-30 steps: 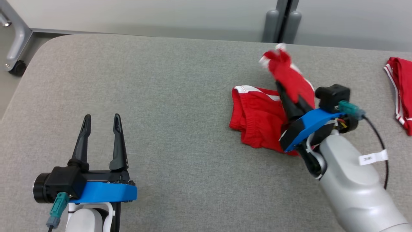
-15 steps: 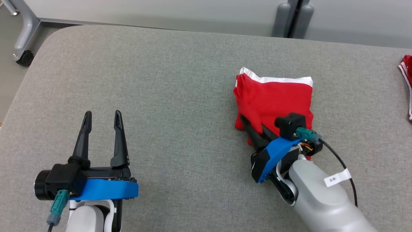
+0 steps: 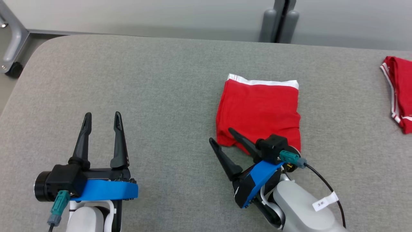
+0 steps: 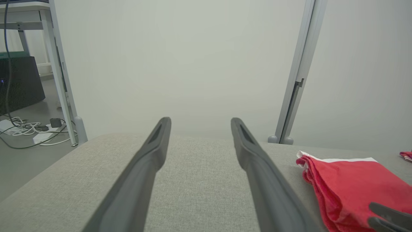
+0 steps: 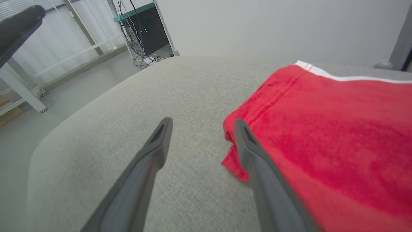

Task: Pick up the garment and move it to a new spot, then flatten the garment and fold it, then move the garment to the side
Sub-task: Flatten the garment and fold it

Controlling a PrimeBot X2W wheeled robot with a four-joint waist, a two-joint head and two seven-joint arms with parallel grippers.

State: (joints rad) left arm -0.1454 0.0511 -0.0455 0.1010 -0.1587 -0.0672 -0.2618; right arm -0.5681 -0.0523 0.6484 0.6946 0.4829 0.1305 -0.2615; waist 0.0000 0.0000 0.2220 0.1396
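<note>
Grey fabric table (image 3: 161, 80) against a plain pale wall (image 3: 145, 13), nothing fancy. Big change in the last second: the right tool (image 3: 220, 135) was pinched on a flap of the red garment (image 3: 259, 109), swinging it up and over. Now its fingers have sprung apart and it holds nothing. It sits at the near-left corner of the cloth, one finger over bare table, the other over the red edge. Can't tell from the pics whether that one is touching the fabric.

The garment itself lies flat, right of centre on the table. It's a tidy-ish rectangle with the white band along the far edge and a slightly lumpy near-left corner. So to me the fold looks done and what's left is shifting it to the side. That'll need a fresh pinch through the stacked layers, or the fold could fall open.

Left tool (image 3: 102, 114) hasn't budged: fingers apart, empty, well away on the left. Another red piece (image 3: 397, 93) lies at the far right edge.
</note>
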